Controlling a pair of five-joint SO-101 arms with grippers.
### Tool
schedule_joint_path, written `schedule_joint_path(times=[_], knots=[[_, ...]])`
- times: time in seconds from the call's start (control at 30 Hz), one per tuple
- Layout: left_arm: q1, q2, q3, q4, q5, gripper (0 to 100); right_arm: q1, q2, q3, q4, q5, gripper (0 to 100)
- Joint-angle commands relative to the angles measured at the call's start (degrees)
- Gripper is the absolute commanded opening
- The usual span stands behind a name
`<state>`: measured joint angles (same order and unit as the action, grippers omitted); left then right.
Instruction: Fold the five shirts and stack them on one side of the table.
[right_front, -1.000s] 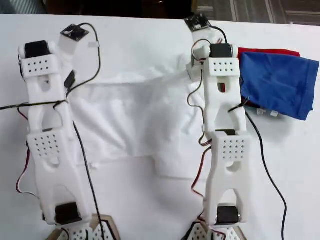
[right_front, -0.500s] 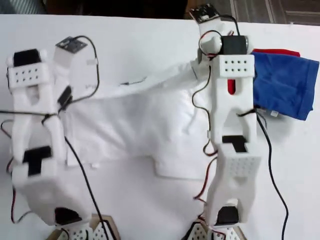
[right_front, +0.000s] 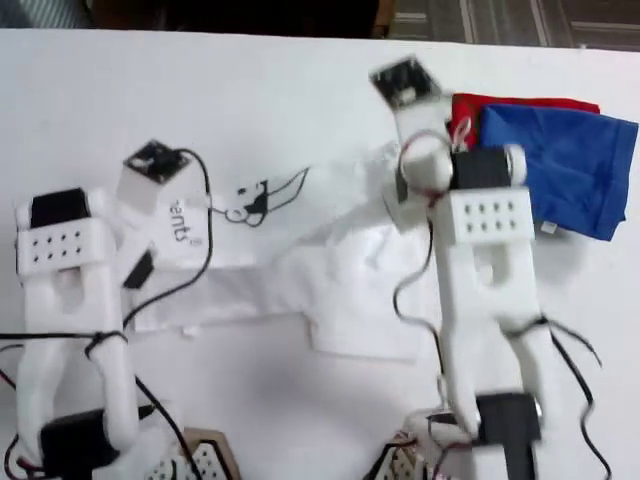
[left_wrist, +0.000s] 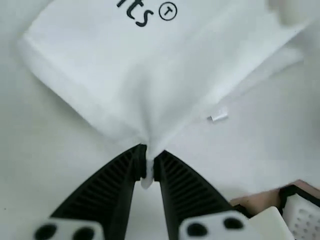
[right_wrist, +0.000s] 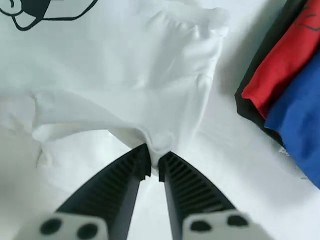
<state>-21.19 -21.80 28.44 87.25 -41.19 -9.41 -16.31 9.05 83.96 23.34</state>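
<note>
The white shirt (right_front: 330, 270) lies half spread in the middle of the surface (right_front: 250, 70). Its far edge is raised and turned over, so a black print (right_front: 262, 195) shows on top. The left jaws are clenched on a small pinch of cloth at one end of this edge, and the right jaws are clenched on a pinch at the other end. The cloth looks light, soft and limp, so it probably sags between the two holds. I think holding the two corners of one edge, kept apart, suits it best. Folded blue (right_front: 570, 170) and red (right_front: 525, 103) shirts lie stacked at the right side.
</note>
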Motion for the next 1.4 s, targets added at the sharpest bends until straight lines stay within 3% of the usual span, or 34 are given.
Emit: schedule_joint_path(times=[0.0,0.3,0.77,1.07,1.23,1.37], knots=[[-0.62,-3.43,3.38,-0.88,-1.67,3,1.63,-9.89,12.22,-4.44,1.14,1.9],[-0.7,-3.16,12.18,-5.98,-3.6,3,5.14,-14.9,28.66,-9.27,3.08,1.9],[-4.48,-3.08,15.34,-7.3,-6.42,3,5.05,-26.51,34.99,-3.47,4.92,1.9],[-3.6,-3.08,21.58,-19.43,-5.98,3,5.23,-28.18,45.36,-11.03,5.8,1.9],[-3.16,-3.08,22.73,-20.75,-6.07,3,4.88,-28.09,46.59,-12.35,5.8,2.2],[-3.34,-3.43,21.67,-20.22,-6.07,11,4.88,-28.09,46.51,-11.74,5.89,8.7]])
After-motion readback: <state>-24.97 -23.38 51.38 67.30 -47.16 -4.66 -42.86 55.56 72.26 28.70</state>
